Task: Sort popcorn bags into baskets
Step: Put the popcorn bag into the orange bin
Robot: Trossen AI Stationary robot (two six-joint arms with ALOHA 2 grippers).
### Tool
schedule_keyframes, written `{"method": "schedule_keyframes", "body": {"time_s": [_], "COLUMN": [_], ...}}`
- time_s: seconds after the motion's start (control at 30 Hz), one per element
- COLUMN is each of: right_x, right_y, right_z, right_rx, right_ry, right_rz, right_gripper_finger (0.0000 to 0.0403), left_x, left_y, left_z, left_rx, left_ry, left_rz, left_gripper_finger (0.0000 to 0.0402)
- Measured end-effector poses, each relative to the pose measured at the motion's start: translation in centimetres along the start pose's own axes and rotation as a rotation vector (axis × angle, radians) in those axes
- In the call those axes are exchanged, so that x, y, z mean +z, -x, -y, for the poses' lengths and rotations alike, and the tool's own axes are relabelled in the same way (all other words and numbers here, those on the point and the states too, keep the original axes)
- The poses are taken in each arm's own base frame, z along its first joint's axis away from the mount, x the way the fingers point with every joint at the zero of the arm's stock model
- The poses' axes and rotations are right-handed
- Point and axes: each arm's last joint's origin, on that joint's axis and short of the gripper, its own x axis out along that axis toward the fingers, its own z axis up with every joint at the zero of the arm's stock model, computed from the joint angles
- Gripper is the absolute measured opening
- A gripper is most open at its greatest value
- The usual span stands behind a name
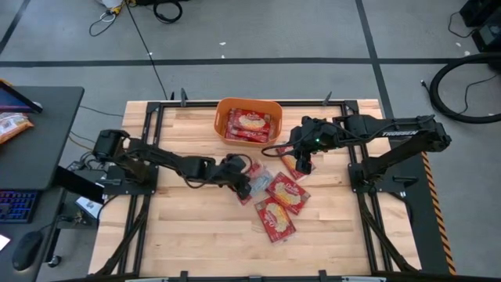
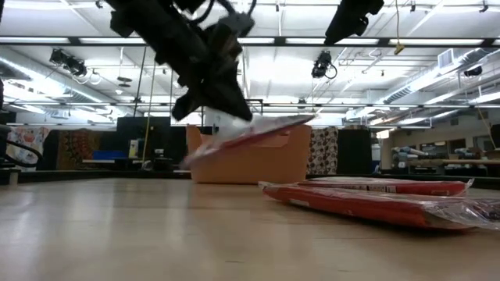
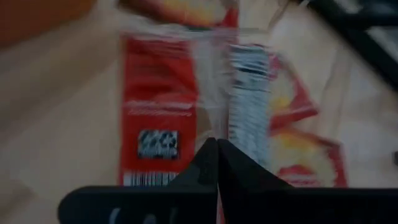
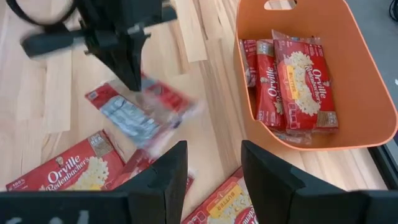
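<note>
Near the table's middle, my left gripper (image 1: 244,182) is shut on a red popcorn packet (image 4: 143,109), seen back side up with its barcode (image 3: 155,144) in the left wrist view. My right gripper (image 4: 211,180) is open and hovers over other red packets (image 4: 68,165) lying flat on the wood just in front of the orange basket (image 1: 221,117). Two more packets (image 1: 286,192) (image 1: 274,219) lie flat nearer the table's near edge. The basket stands at the far edge, with packets (image 4: 298,74) lying in a pile inside it. My left gripper pinches the packet between its two shut fingers (image 3: 205,165) at one short edge (image 3: 214,134), coming from above and slanting down. The packet (image 2: 254,131) is lifted clear of the table and tilted, stretching away from the fingers toward my right gripper's side.
The wood to the left of the packets (image 1: 188,219) and along the near edge is bare. The dark frame rails (image 1: 153,149) run along both sides of the table. The two grippers are close together, only a packet's length apart.
</note>
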Motion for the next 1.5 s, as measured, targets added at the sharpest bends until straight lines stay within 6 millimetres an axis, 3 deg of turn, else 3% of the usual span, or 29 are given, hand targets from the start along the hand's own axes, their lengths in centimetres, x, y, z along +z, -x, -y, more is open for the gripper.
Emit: {"method": "schedule_keyframes", "body": {"time_s": [0.47,0.77,0.93,1.33,1.5], "right_x": [0.0,0.0,0.0,0.0,0.0], "right_y": [0.0,0.0,0.0,0.0,0.0], "right_z": [0.1,0.2,0.3,0.6,0.6], "right_rx": [-0.034,-0.056,-0.082,-0.161,-0.179], "right_ry": [0.008,0.007,-0.002,-0.052,-0.072], "right_rz": [-0.001,0.002,0.005,0.015,0.021], "right_gripper_finger": [0.0155,0.0155,0.0155,0.0155,0.0155], "left_x": [8.2,15.6,18.5,19.2,18.9], "left_y": [5.5,7.3,6.6,3.2,1.6], "left_z": [-3.9,-7.0,-10.0,-14.4,-15.3], "left_rx": [-0.029,0.094,0.135,0.158,0.315], "left_ry": [0.007,-0.177,-0.287,-0.745,-0.916], "left_rz": [0.235,0.206,0.135,-0.009,-0.07], "left_gripper_finger": [0.0001,0.0,0.0,0.0009,0.0034]}}
